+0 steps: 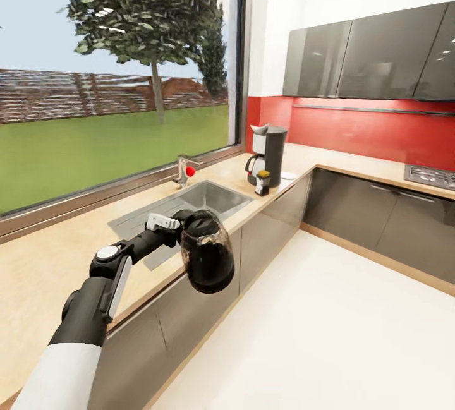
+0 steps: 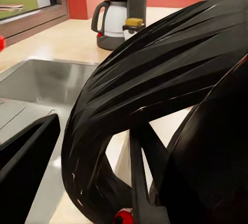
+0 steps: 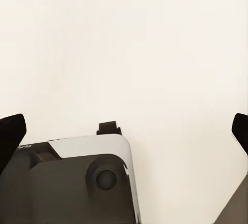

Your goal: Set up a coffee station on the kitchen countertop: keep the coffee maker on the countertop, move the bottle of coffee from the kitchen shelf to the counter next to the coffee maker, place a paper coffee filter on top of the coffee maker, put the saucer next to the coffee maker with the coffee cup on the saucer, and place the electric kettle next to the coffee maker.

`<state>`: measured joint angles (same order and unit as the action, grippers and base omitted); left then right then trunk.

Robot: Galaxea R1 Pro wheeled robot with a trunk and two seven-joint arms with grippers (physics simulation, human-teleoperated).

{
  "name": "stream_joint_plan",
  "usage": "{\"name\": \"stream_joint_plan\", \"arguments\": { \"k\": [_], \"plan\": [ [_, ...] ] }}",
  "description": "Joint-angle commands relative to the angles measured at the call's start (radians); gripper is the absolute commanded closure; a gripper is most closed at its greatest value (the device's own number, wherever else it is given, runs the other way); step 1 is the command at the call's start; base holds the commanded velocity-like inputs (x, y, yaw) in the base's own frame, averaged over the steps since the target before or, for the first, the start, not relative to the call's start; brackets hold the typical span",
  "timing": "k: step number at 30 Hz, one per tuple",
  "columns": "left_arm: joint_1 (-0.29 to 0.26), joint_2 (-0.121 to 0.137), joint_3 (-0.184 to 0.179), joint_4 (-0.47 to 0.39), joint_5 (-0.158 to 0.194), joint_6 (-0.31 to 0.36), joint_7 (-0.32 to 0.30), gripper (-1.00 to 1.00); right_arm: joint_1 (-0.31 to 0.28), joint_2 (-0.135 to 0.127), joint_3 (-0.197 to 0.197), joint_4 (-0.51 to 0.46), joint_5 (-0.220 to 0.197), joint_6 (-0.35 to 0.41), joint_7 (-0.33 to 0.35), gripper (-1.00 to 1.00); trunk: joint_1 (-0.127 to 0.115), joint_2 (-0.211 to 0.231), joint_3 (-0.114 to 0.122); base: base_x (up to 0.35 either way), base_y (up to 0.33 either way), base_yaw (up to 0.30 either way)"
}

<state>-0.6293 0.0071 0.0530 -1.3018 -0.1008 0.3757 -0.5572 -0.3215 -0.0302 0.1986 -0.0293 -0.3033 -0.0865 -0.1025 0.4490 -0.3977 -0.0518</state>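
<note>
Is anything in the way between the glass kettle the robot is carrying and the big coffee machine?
Nothing blocks it. The electric kettle hangs from the left claw off the countertop's edge. Sink and tap lie between it and the coffee maker, beside the way.

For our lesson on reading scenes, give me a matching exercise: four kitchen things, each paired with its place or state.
Things:
1. electric kettle
2. coffee maker
3. bottle of coffee
4. sink

Places:
A. standing in the countertop's corner
B. set into the countertop below the window
C. held off the counter by the left arm
D. just in front of the coffee maker

Pairs: 1-C, 2-A, 3-D, 4-B
</note>
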Motion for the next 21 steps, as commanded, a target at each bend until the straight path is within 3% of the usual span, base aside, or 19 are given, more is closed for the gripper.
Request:
{"name": "stream_joint_plan", "arguments": {
  "k": [1, 7, 21],
  "plan": [
    [-0.001, -0.001, 0.002, -0.002, -0.007, 0.003, -0.009, 1.00, -0.001, 0.000, 0.009, 0.000, -0.010, -0.002, -0.002, -1.00, 0.001, -0.002, -0.002, 0.273, -0.156, 0.000],
    [-0.001, -0.001, 0.002, -0.002, -0.005, 0.003, -0.009, 1.00, -0.001, -0.003, 0.008, 0.000, -0.010, -0.002, -0.002, -1.00, 0.001, -0.002, -0.001, 0.283, -0.144, -0.062],
    [-0.001, -0.002, 0.002, -0.002, -0.005, 0.003, -0.009, 1.00, -0.001, -0.002, 0.009, 0.002, -0.010, -0.002, -0.002, -1.00, 0.001, -0.002, 0.010, 0.292, -0.131, -0.218]
  ]
}}
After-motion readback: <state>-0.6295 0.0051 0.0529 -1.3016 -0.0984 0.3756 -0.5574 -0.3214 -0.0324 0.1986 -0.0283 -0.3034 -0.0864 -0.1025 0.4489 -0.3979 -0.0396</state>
